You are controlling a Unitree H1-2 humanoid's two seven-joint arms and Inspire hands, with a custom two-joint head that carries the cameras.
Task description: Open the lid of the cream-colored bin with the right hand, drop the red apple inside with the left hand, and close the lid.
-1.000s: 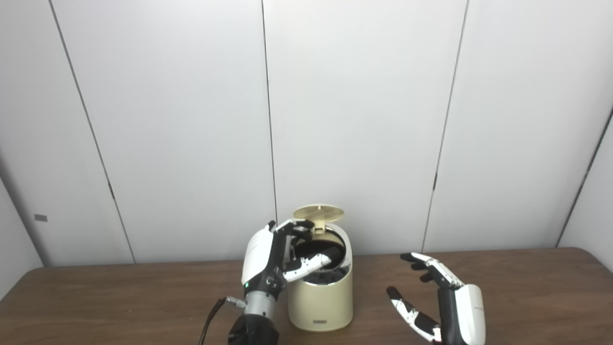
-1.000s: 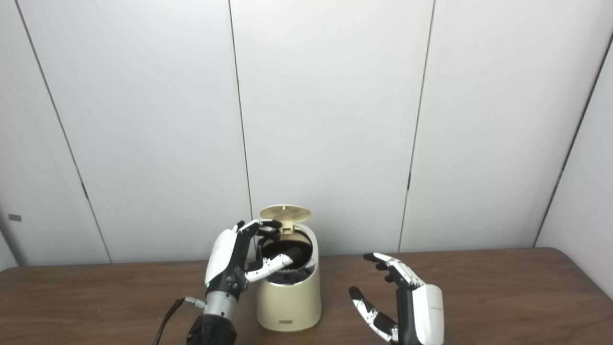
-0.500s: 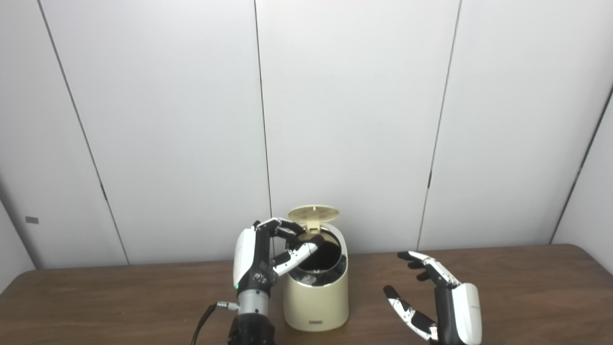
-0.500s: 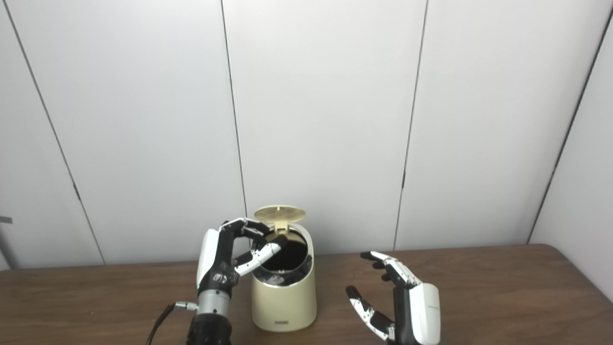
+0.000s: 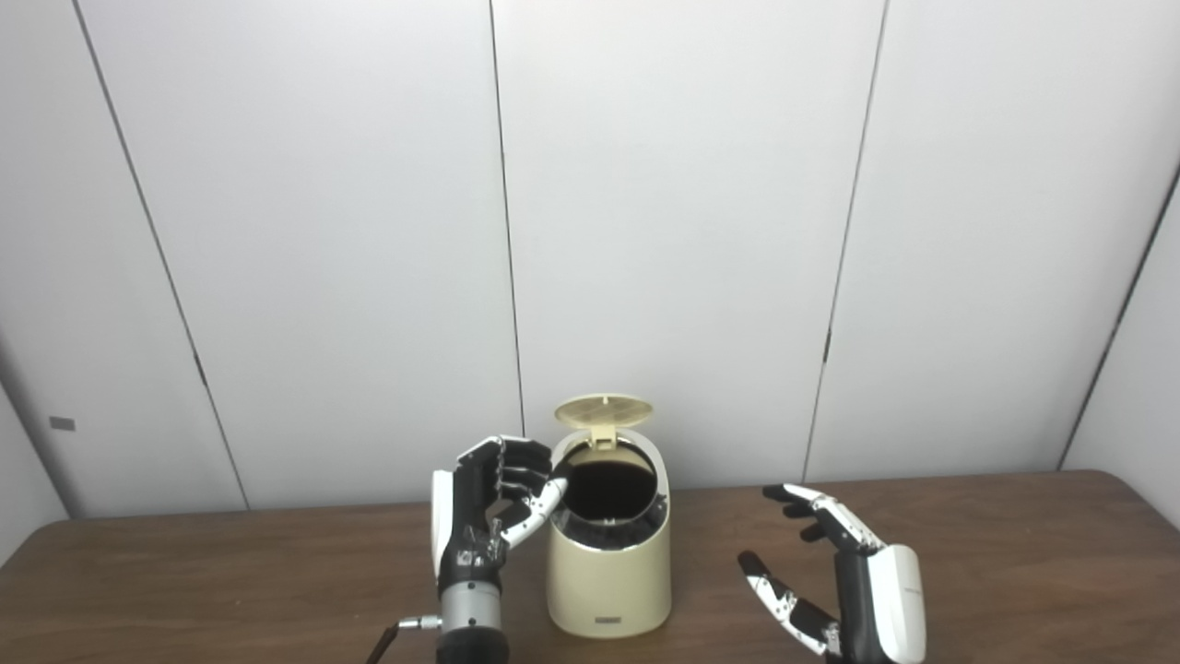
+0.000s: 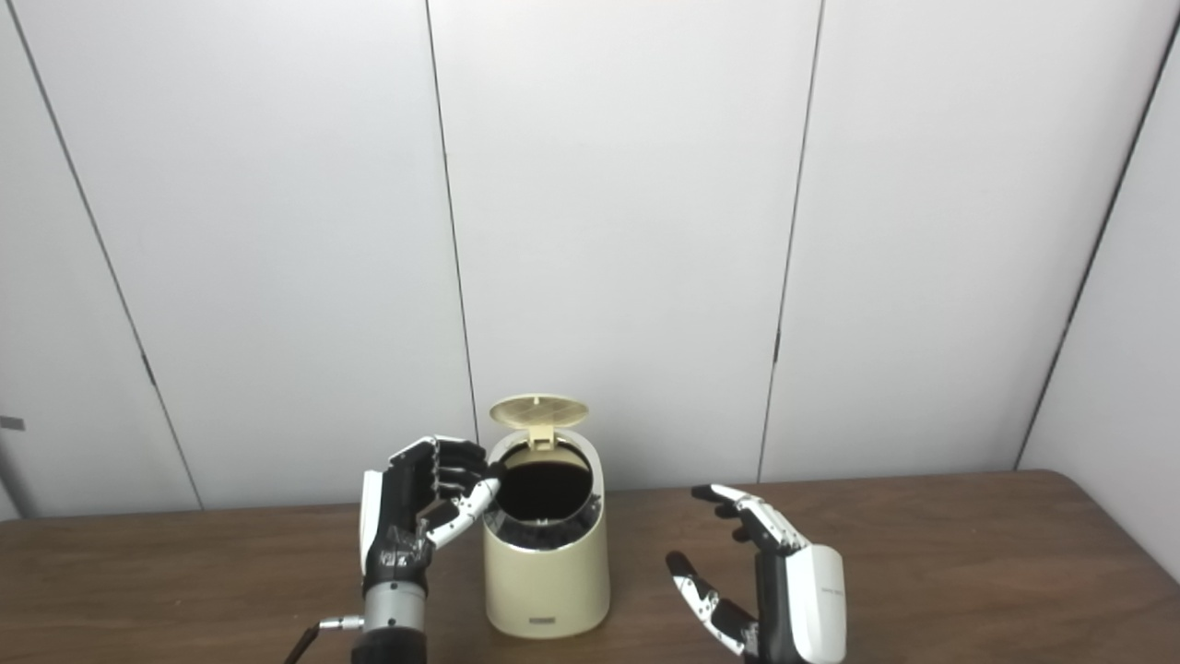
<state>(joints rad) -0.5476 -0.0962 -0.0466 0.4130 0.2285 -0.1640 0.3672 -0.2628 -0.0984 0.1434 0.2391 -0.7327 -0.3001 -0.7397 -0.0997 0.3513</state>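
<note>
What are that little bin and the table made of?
The bin looks like cream plastic with a soft sheen; a shiny metal-looking ring lines its mouth. Its raised lid shows moulded ribs. The table looks like dark wood or veneer, with visible grain.

We see a dark wooden worktop (image 5: pixel 1014 563) | tall white wall panels (image 5: pixel 673 231) with dark seams behind | soft, even light.

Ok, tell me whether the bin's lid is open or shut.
Open. The lid stands raised on its hinge behind the bin, and the dark round mouth shows. Neither robot hand touches it.
</note>
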